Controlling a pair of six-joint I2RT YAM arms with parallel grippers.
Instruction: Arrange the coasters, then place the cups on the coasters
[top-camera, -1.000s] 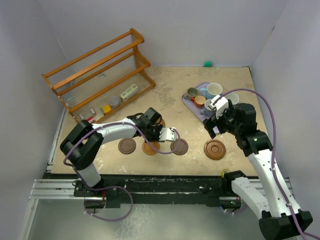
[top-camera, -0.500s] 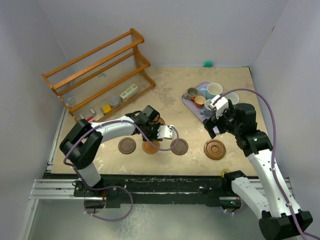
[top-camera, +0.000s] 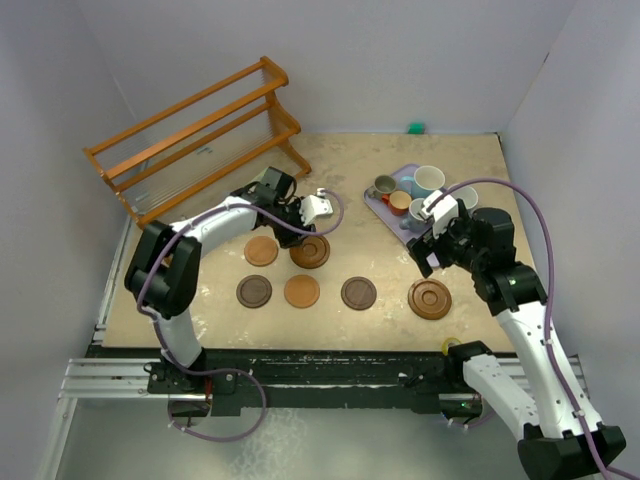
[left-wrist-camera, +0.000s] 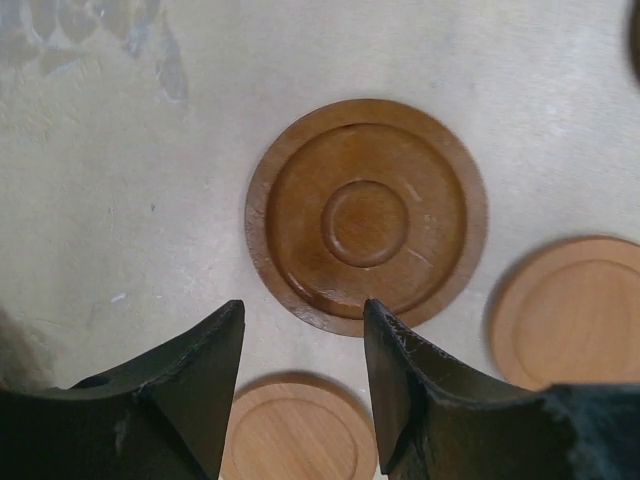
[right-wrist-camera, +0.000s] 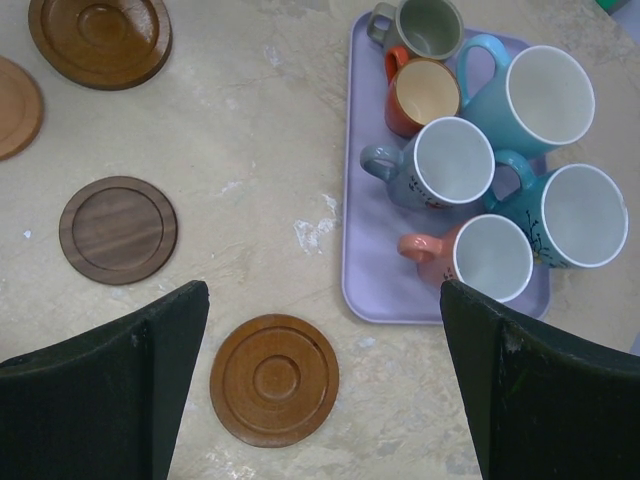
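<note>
Fingers on the left arm (left-wrist-camera: 190, 390), apart and empty, have swung from the near coaster row (top-camera: 301, 291) to over the far round reddish-brown grooved wooden coaster (left-wrist-camera: 366, 215), likely arranged next; right fingers (right-wrist-camera: 110, 390) gape.

Six round wooden coasters lie flat on the tabletop (top-camera: 340, 165). Near row, left to right: dark brown coaster (top-camera: 254, 291), tan-orange coaster (top-camera: 301, 291), second dark brown coaster (top-camera: 358, 293), large ringed coaster (top-camera: 429, 298). Behind them, a tan coaster (top-camera: 261, 250) lies beside a ringed reddish-brown coaster (top-camera: 310, 251). Six cups (right-wrist-camera: 450, 160) stand upright, crowded on the lavender tray (right-wrist-camera: 370, 260).
</note>
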